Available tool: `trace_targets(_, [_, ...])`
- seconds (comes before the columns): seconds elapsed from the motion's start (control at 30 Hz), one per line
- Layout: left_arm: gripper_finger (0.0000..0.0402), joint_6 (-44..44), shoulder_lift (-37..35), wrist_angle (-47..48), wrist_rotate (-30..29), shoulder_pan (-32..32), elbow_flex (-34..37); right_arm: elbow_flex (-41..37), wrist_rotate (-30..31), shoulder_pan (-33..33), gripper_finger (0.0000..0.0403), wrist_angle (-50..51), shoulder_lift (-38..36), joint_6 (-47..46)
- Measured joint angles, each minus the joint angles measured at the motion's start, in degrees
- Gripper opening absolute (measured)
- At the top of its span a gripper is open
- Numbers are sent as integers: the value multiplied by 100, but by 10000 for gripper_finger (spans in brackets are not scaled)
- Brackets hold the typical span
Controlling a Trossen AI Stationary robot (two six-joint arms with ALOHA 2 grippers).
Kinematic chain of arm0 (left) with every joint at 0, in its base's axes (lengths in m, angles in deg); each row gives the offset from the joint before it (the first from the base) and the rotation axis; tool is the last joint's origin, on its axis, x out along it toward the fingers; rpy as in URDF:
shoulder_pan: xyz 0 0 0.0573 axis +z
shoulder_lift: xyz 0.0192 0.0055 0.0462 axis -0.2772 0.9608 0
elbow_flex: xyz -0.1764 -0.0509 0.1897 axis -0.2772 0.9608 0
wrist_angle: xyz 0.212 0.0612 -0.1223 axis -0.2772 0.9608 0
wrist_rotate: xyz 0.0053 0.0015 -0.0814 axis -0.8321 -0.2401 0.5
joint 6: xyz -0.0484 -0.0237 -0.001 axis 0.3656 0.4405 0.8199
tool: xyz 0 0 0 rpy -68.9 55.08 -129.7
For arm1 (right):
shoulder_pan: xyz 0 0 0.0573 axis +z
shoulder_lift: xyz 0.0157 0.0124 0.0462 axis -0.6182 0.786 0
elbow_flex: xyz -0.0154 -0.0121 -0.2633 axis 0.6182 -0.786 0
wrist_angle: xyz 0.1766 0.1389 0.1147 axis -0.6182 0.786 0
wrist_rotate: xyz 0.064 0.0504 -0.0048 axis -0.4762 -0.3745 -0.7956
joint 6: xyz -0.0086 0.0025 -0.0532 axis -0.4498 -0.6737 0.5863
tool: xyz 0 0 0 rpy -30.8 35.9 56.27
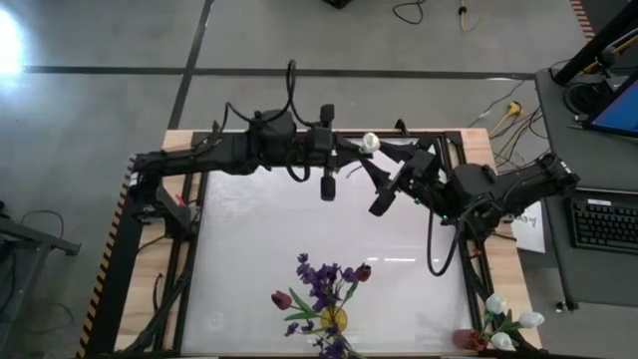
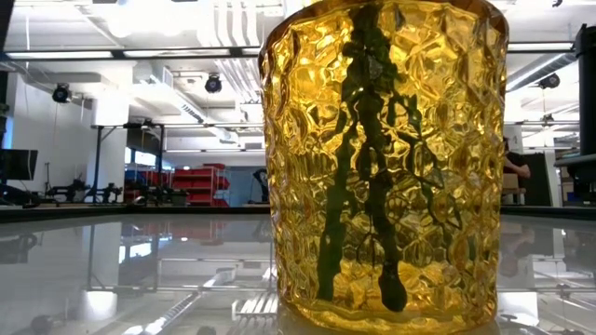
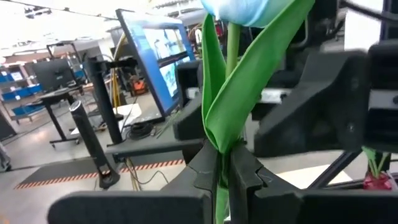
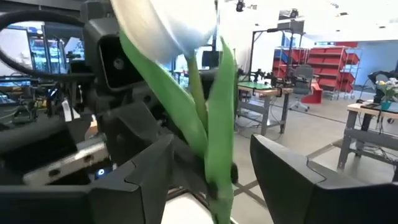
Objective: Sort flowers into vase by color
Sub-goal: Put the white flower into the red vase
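Up at twelve o'clock of the table, the left gripper (image 3: 219, 177) pinches a white tulip (image 1: 370, 143) by its thin, light, bendy stem while the right gripper (image 4: 211, 180), fingers apart around it, should grip the stem, not the soft bud.

A keyboard (image 1: 606, 221) and monitor (image 1: 616, 106) sit on a side desk (image 1: 554, 150).

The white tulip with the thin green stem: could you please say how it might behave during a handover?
The white tulip stands upright from the shut left gripper, so probably fairly stiff. The bud sits high on a thin stem, so it may sway. It looks light.
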Motion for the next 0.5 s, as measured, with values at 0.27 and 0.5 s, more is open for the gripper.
trace_targets(0.27, [0,0,37,-10,-3,3,0,0,-5,-87,140,-41,0,-83])
trace_targets(0.5, [0,4,107,3,-5,5,0,0,-41,-152,49,-36,0,-166])
